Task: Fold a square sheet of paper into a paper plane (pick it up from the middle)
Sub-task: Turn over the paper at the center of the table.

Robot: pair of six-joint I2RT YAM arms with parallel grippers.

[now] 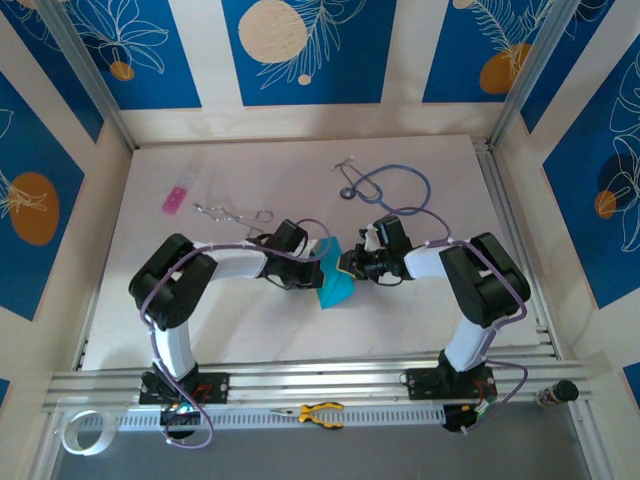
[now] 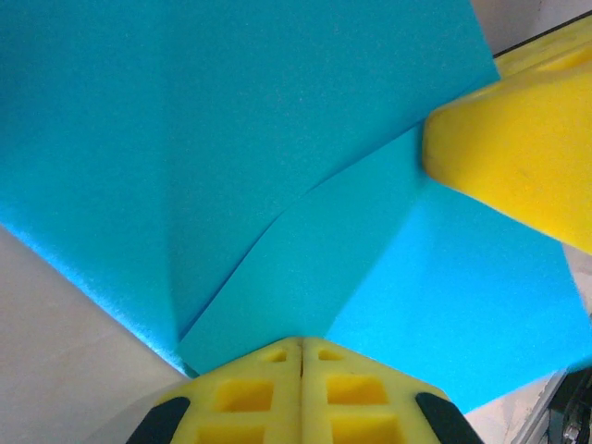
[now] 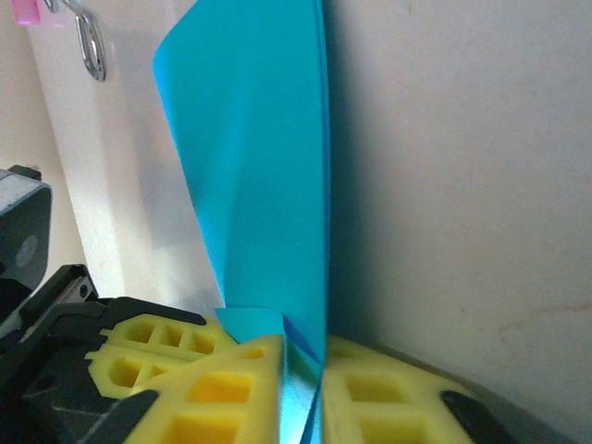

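Top external: white table [image 1: 250,335], blue-patterned walls [image 1: 150,60] — the left arm's jaws pinch the square sheet of paper [image 1: 335,288], the right arm's are closing on it

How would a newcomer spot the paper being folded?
Find the white table, then its middle, where the left arm and right arm meet. The sheet of paper sits between them: an angular, creased cyan shape, unlike the looped blue-tubed stethoscope farther back.

Stethoscope [image 1: 348,192] at back right; pink rectangle [image 1: 176,199] back left; yellow-handled pliers [image 1: 322,413] at near edge.
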